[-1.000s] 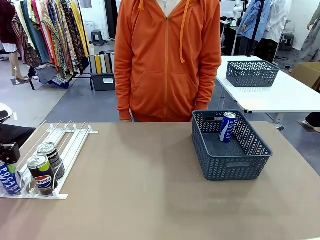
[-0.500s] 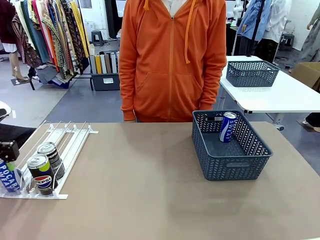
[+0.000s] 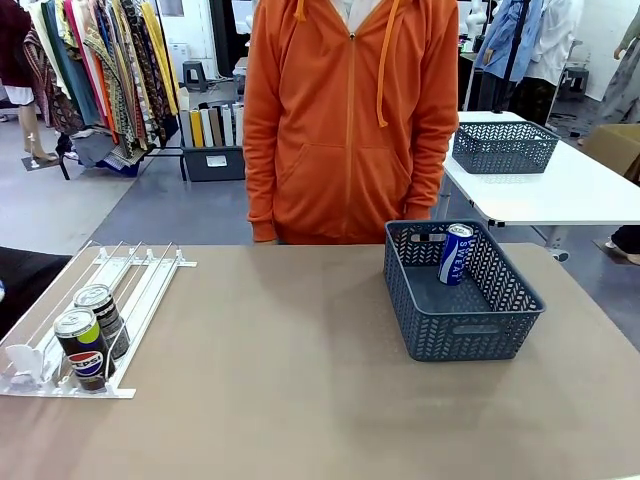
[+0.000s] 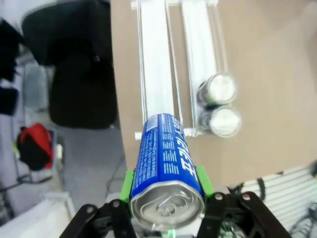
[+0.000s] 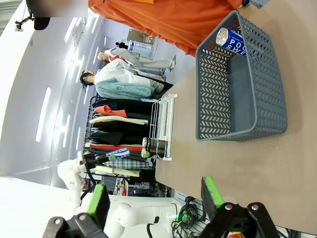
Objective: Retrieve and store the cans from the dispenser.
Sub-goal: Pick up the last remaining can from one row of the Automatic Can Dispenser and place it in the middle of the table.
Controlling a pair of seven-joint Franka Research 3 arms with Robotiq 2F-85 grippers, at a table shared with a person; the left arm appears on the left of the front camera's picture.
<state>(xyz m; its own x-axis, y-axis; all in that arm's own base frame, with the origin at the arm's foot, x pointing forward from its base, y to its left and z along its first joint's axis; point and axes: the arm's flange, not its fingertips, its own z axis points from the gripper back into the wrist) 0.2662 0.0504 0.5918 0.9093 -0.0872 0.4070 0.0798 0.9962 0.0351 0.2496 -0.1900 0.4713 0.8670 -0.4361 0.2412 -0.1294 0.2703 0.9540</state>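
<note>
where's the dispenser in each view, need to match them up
Front view: dispenser at the table's near left corner.
Left wrist view: upper middle, beyond the gripped blue can.
Right wrist view: small, left of centre, at the table's far end.
Shared landmark: the two black cans at its stop end.

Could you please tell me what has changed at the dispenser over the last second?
The left gripper has carried the blue Pocari can out of the dispenser's left lane, past the front view's left edge, still clamped between its pads. The person shifted slightly toward the robot's right. Unchanged: the two Pepsi cans in the other lane, the basket, the second blue can inside it.
</note>
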